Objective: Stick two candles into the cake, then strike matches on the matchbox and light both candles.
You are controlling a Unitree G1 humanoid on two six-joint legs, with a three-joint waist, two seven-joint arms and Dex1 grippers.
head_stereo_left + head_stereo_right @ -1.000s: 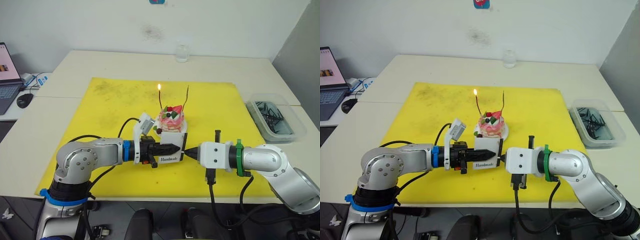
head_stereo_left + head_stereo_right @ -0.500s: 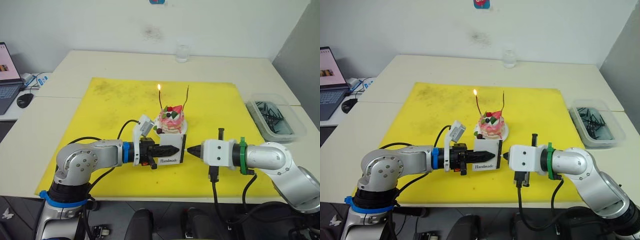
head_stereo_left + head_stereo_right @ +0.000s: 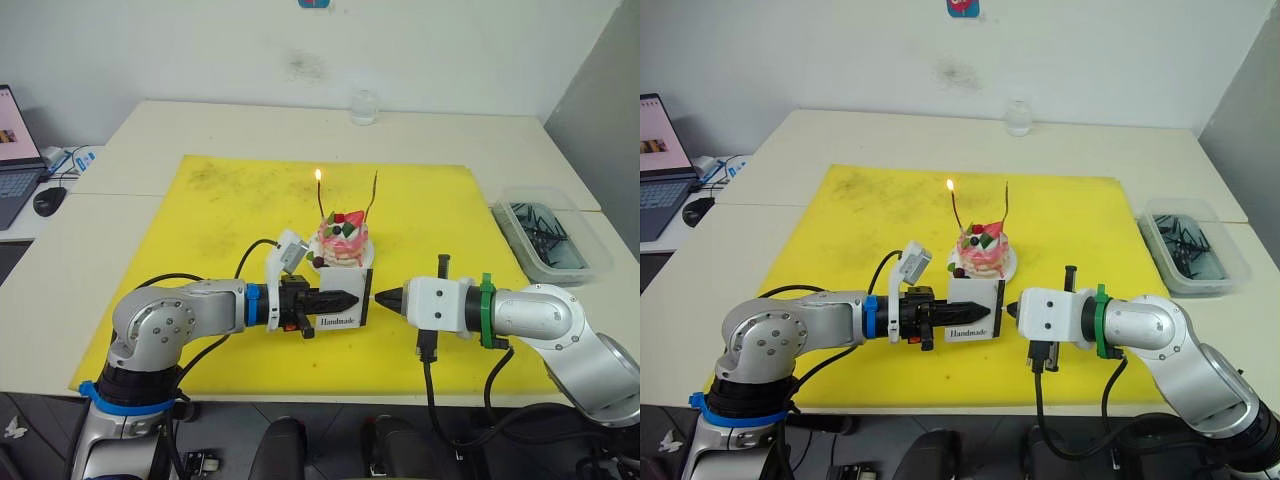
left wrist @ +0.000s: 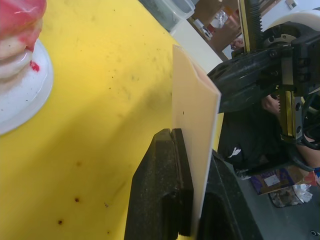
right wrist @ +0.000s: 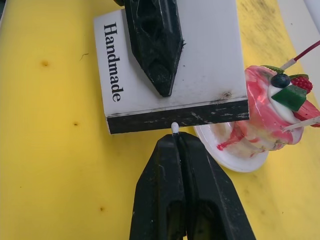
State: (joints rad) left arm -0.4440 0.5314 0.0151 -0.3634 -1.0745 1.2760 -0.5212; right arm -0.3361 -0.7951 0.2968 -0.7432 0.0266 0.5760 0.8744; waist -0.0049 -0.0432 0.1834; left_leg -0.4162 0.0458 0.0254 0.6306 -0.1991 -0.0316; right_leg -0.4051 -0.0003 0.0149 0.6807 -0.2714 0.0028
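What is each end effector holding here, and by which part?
Left end effector clamps the matchbox across its flat faces. Right end effector pinches a match, only its pale tip protruding.

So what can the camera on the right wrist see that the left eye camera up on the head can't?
The right wrist view shows the tiny white match head poking from the shut right gripper, just short of the black striking strip on the matchbox.

The left eye view shows the whole scene: one lit candle, one unlit candle, the yellow mat, a clear bin and a glass.

Both show the cake, the matchbox and the left gripper clamping it.
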